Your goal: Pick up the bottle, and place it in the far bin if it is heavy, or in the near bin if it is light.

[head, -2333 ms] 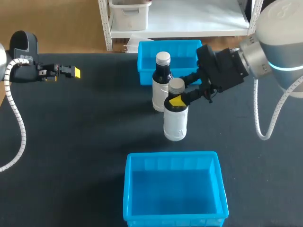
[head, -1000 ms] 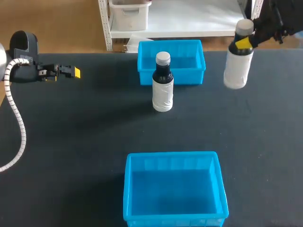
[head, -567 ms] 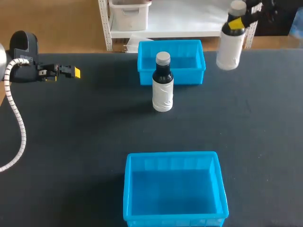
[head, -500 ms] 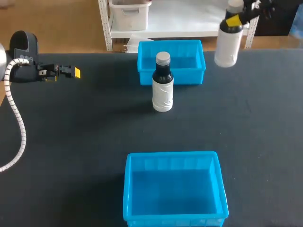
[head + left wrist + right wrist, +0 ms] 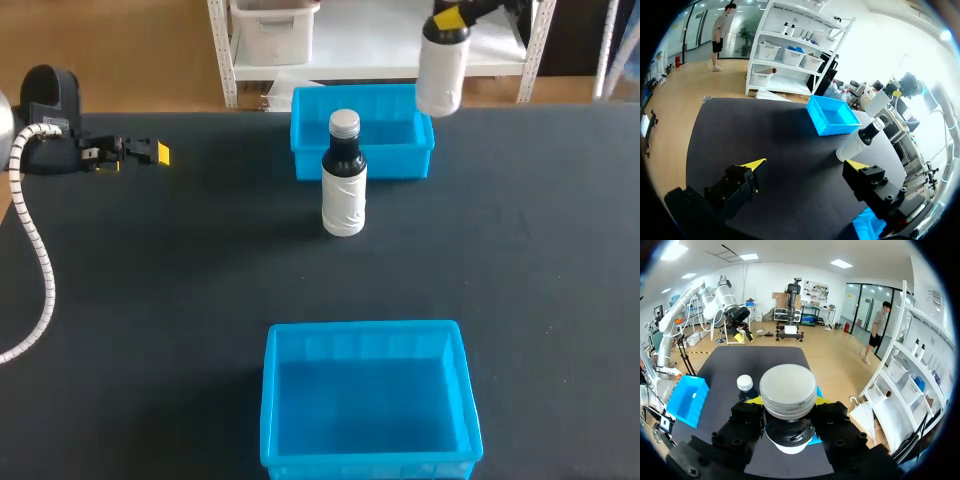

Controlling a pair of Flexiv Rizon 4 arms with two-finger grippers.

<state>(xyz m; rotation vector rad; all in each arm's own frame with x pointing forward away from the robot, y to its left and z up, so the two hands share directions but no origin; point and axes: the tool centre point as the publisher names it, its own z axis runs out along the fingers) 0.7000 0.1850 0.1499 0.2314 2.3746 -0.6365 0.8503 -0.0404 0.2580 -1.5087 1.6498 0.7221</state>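
The held bottle point(image 5: 440, 70) is hanging in the air, roughly over the right back corner of the far bin point(image 5: 305, 160). The right claw point(image 5: 453, 16) has it by the neck, fingers closed snug just under the grey cap point(image 5: 788, 390). Looks to me like it's headed for that far bin, so I'd slide it over the open middle first and keep it upright. Then lower it slow till the base sits on the bin floor before letting go, no dropping from height. Watch the second bottle point(image 5: 344, 200) standing on the counter point(image 5: 150, 300) just in front of the bin's near wall. Left claw point(image 5: 805, 163) is wide open and empty, well off to the left.
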